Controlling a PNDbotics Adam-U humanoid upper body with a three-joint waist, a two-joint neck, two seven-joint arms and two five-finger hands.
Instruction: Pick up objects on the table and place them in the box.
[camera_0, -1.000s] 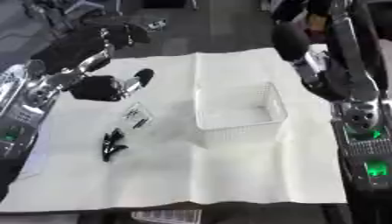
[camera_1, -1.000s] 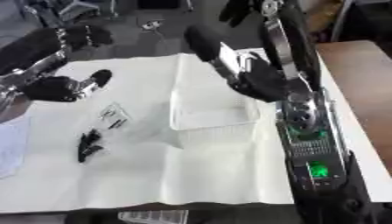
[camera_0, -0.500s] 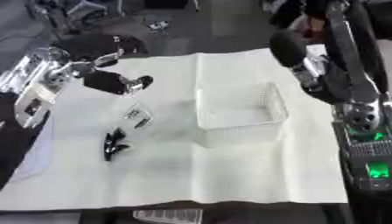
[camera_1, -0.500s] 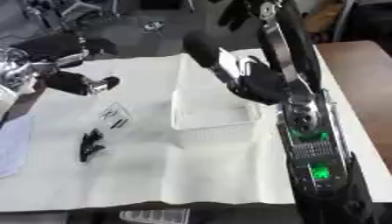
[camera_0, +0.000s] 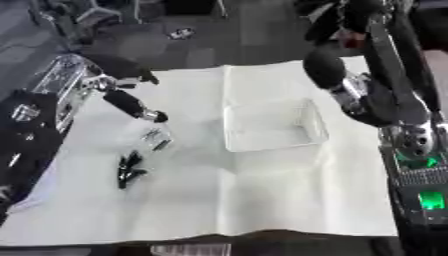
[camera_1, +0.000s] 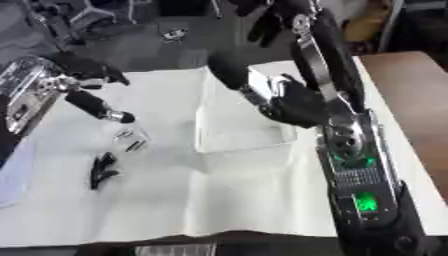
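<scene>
I'm getting soft, smeared pictures from both eyes, with no crisp edges anywhere. The white cloth (camera_0: 262, 200) over the tabletop is evenly bright, lit from overhead, and almost washes out below and right of the left robot hand (camera_0: 131, 102). Shadows are weak: a faint grey one hugs the clear box (camera_0: 271, 125), whose walls barely show against the cloth. The small dark things (camera_0: 129, 170) just below that robot hand are blurred blobs. Green lights glow on the right arm (camera_1: 359, 200). The floor beyond the robot hand is dim and murky.
</scene>
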